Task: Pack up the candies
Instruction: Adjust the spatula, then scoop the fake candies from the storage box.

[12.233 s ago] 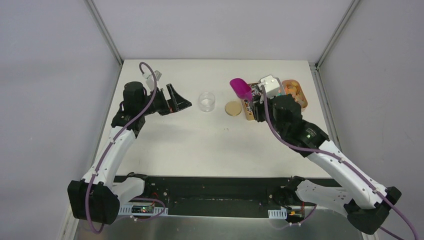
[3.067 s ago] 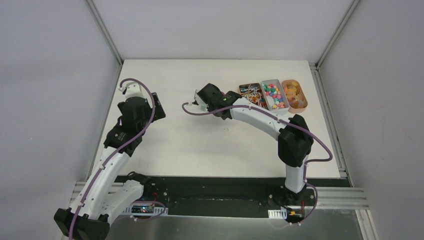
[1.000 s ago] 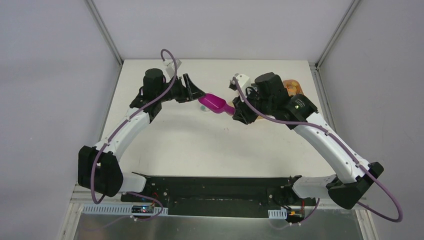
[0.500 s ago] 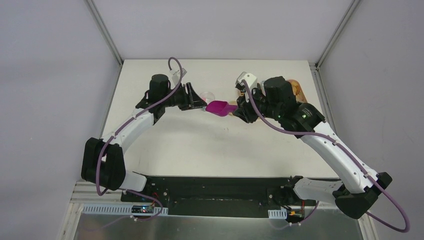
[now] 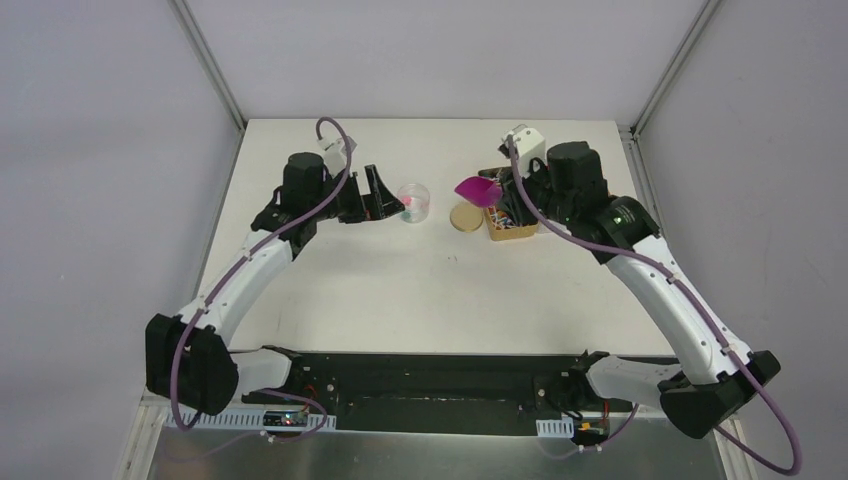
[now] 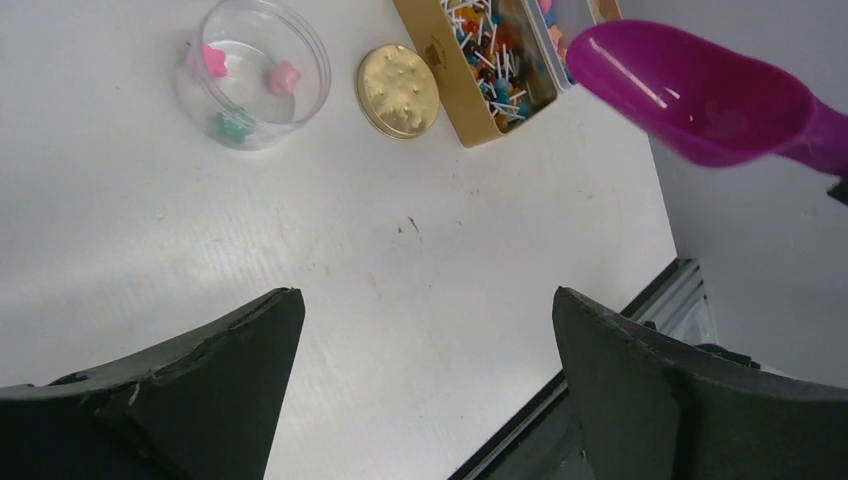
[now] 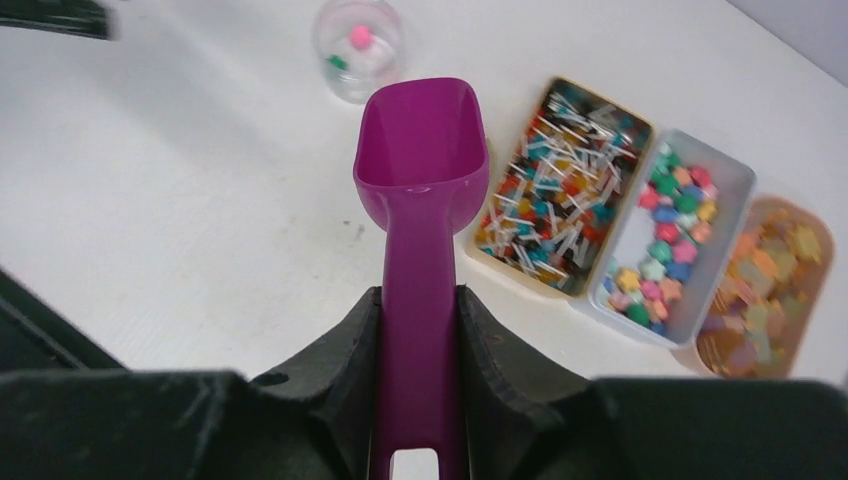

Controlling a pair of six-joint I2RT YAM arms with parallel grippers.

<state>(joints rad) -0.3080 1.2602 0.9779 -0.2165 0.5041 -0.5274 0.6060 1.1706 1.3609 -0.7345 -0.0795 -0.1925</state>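
A small clear jar [image 5: 414,202] stands at mid-table and holds a few pink and teal candies [image 6: 283,75]; it also shows in the right wrist view [image 7: 358,38]. My right gripper [image 7: 420,300] is shut on the handle of the purple scoop [image 7: 422,140], which looks empty and is held in the air above the left end of the trays [image 5: 478,189]. My left gripper [image 5: 382,197] is open and empty just left of the jar, its fingers wide apart [image 6: 425,297]. More star-shaped candies fill a grey tray [image 7: 628,225].
A round gold lid [image 5: 465,217] lies right of the jar. A gold tin [image 7: 500,252] of small sticks, the grey tray and an orange tray [image 7: 765,290] stand side by side at the back right. The right arm partly hides them in the top view.
My right gripper has pulled the scoop back from over the jar to the right, towards the trays. My left gripper has drawn slightly left of the jar. Candies now lie in the jar.
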